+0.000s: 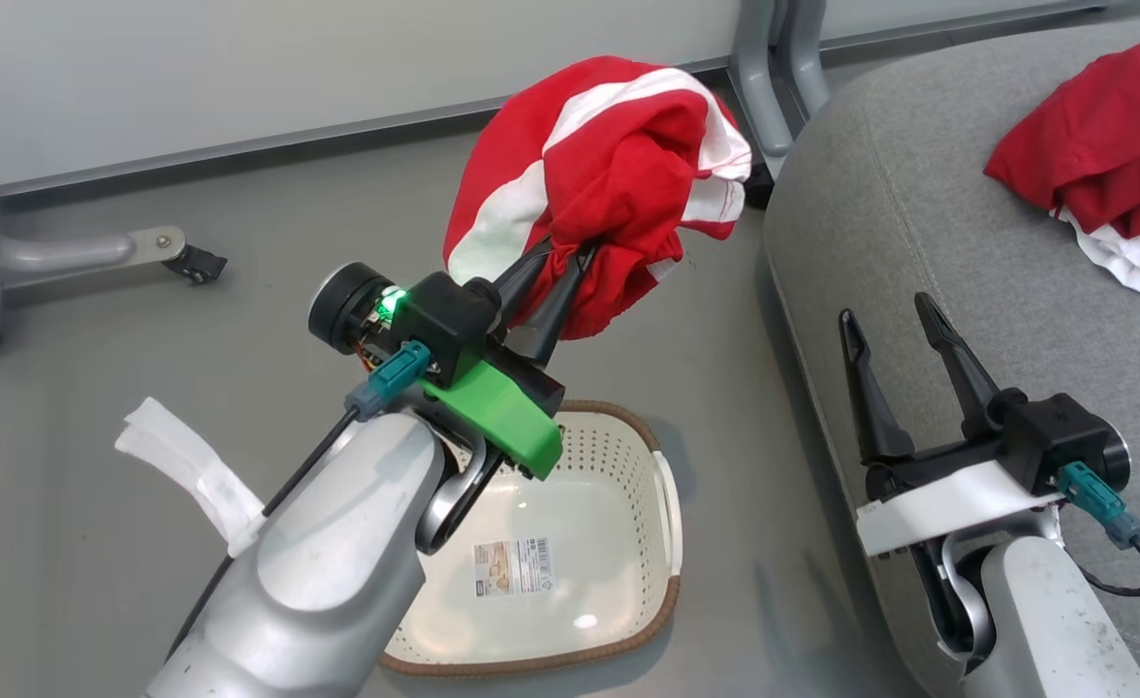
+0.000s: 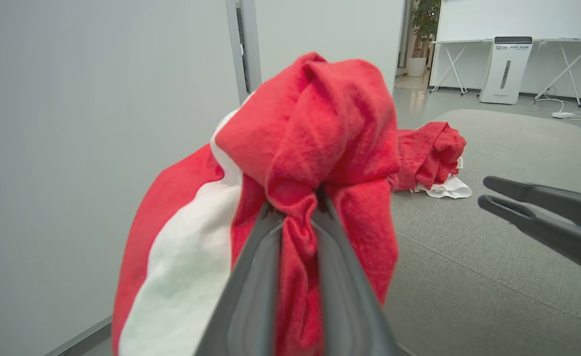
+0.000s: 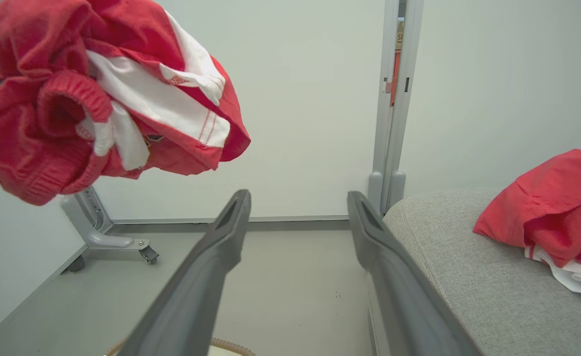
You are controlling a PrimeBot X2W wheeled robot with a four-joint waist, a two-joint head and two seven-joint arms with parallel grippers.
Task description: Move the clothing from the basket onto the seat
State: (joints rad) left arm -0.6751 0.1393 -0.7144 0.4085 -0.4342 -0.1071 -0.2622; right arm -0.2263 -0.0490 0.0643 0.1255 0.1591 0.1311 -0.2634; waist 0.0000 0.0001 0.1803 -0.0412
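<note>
My left gripper [image 1: 560,260] is shut on a bunched red garment with white stripes [image 1: 609,165], held up in the air above the floor, between the basket and the seat. The same garment [image 2: 310,148] wraps over my dark fingers [image 2: 251,277] in the left wrist view and hangs at the upper left of the right wrist view [image 3: 98,94]. The cream basket [image 1: 570,553] with a brown rim sits on the floor below my left arm, holding no clothing. A second red and white garment [image 1: 1113,165] lies on the grey seat [image 1: 919,223]. My right gripper [image 1: 890,325] hovers open over the seat's near edge.
A grey wall with a metal rail runs along the back. A castor leg [image 1: 143,250] stands on the floor at the left, and grey frame posts [image 1: 774,68] rise beside the seat. White cloth tape [image 1: 192,465] hangs off my left forearm.
</note>
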